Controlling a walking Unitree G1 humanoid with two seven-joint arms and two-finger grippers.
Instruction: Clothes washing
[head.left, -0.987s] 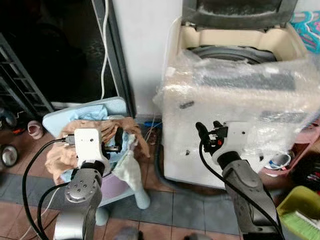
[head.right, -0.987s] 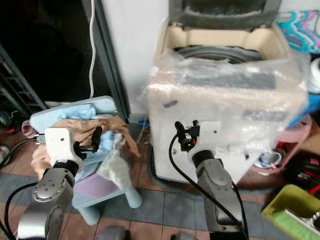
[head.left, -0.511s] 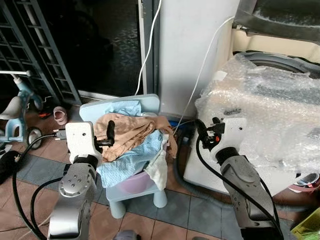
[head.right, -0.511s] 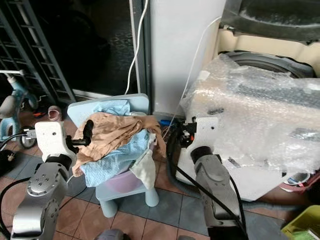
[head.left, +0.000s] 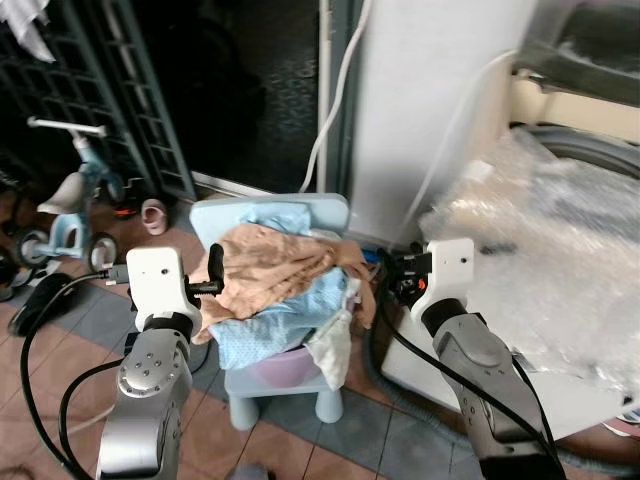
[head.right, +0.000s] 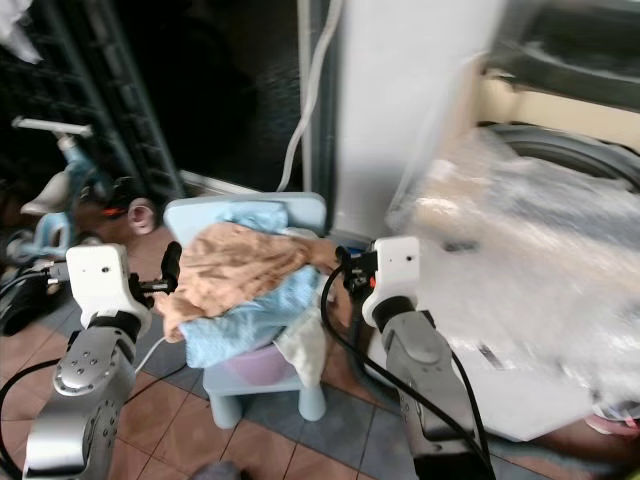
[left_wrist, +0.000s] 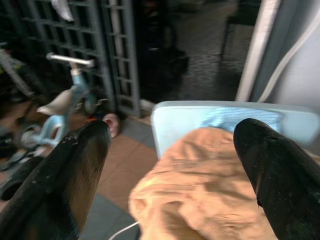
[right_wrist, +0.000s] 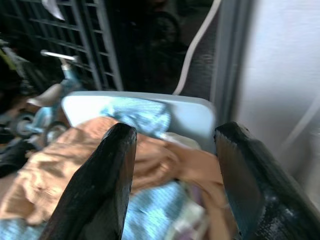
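A pile of clothes lies on a small light-blue chair (head.left: 318, 212): a tan garment (head.left: 275, 265) on top, a blue patterned cloth (head.left: 285, 322) and a pale rag (head.left: 332, 345) hanging off the front. My left gripper (head.left: 212, 272) is raised at the pile's left edge, open, with the tan garment (left_wrist: 200, 175) just beyond its fingers. My right gripper (head.left: 398, 278) is up at the pile's right side, open and holding nothing. The washing machine (head.left: 560, 270), wrapped in bubble wrap, stands at the right with its lid up.
A child's tricycle (head.left: 75, 190) and shoes (head.left: 40, 305) stand at the left by a dark metal gate (head.left: 130, 90). A white cable (head.left: 335, 90) hangs down the wall. A dark hose (head.left: 375, 360) runs over the floor between chair and machine. The floor is tiled.
The camera has swung left: the washing machine slid to the right edge and the chair with clothes came to the middle. Both grippers stay raised and open.
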